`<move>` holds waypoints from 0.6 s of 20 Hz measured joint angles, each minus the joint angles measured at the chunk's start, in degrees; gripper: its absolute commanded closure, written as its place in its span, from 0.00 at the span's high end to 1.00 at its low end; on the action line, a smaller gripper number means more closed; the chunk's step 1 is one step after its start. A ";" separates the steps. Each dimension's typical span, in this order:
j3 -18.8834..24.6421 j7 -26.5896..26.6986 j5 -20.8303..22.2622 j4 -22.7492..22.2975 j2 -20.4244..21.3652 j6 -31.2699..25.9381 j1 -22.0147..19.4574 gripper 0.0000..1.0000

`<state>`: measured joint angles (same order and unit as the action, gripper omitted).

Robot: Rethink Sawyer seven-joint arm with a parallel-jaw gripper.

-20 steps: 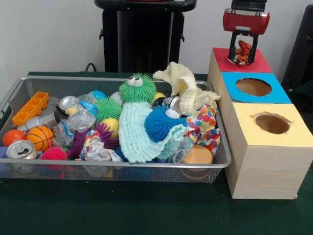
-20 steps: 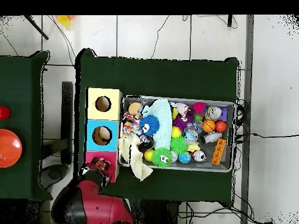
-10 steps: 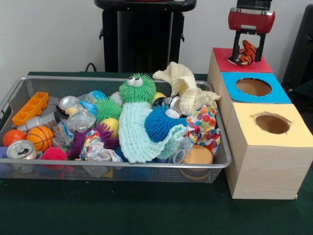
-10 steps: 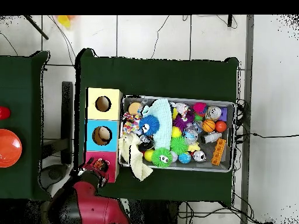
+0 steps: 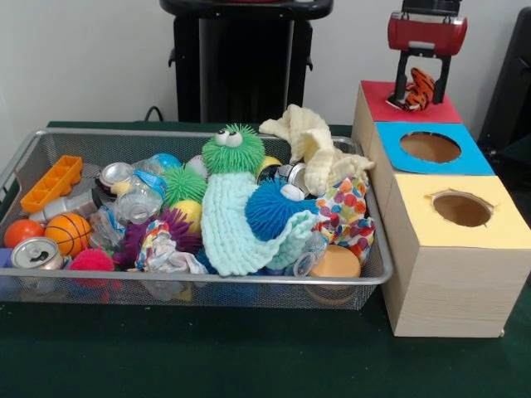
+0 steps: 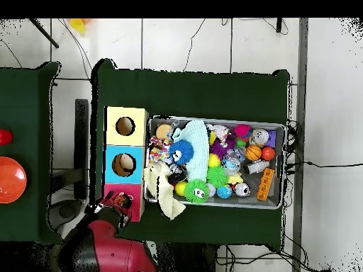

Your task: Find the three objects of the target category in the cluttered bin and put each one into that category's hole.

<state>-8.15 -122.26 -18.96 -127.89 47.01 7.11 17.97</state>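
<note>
Tiger toy (image 5: pixel 415 88) sits pinched between the closed fingers of the gripper (image 5: pixel 419 93), low over the red box (image 5: pixel 411 106), practically touching its top. Hole's hidden beneath, so release looks to be straight down.

The orange-and-black striped tiger toy (image 5: pixel 412 89) is held between the two black fingers of the claw (image 5: pixel 420 93), directly over the red-topped box (image 5: pixel 411 106), touching or just above its surface. The red-topped box is the far end of a row with the blue-topped box (image 5: pixel 431 148) and the yellow-topped box (image 5: pixel 459 209), each showing a round hole. The wire bin (image 5: pixel 191 286) beside them is full of mixed clutter.
</note>
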 measured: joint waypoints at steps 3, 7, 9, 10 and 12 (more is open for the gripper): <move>-0.01 0.00 0.01 0.00 0.00 0.00 -0.20 0.00; -0.07 0.00 0.00 -0.01 0.00 0.00 -0.56 0.00; -0.15 0.00 0.01 -0.01 0.00 0.00 -0.60 0.00; -0.20 0.00 0.01 -0.01 0.00 0.00 -0.61 0.00; -0.19 0.00 0.01 -0.01 0.00 0.00 -0.74 0.00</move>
<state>-8.34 -122.26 -18.94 -127.90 47.01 7.11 17.23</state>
